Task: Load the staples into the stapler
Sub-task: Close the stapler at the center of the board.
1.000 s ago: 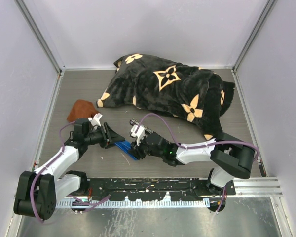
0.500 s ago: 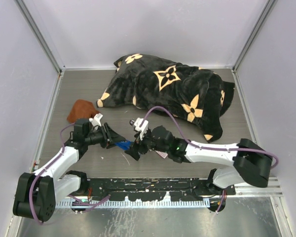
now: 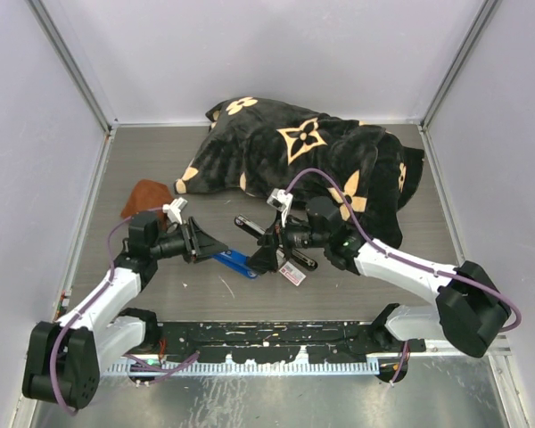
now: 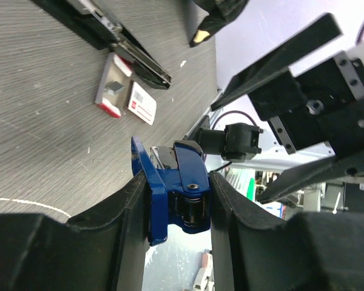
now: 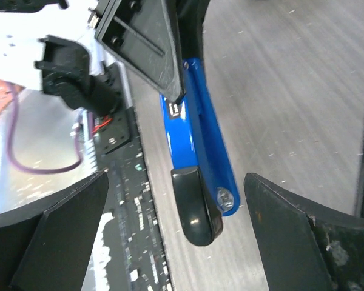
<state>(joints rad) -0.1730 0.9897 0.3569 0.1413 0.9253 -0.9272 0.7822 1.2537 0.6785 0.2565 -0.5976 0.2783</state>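
My left gripper [image 3: 202, 242] is shut on the hinge end of a blue stapler [image 3: 235, 262]. Its fingers press both sides of the stapler [image 4: 170, 191], whose black-tipped front end [image 5: 197, 203] points right. My right gripper [image 3: 266, 254] stands open around that front end, its fingers [image 5: 54, 224] well clear on each side and touching nothing. The staples [image 3: 292, 272], a small white box with a red label, lie on the table just right of the blue stapler. In the left wrist view the box [image 4: 142, 103] lies beside its greyish inner piece [image 4: 112, 90].
A black stapler [image 3: 250, 225] lies open just behind the staples box. A black cloth with tan flowers [image 3: 312, 165] fills the back of the table, and a brown rag [image 3: 144, 198] sits at the left. A thin white strip [image 3: 227, 285] lies near the front.
My right gripper has opened and drawn back to the right, off the blue stapler. The left gripper keeps the stapler and has shifted slightly.
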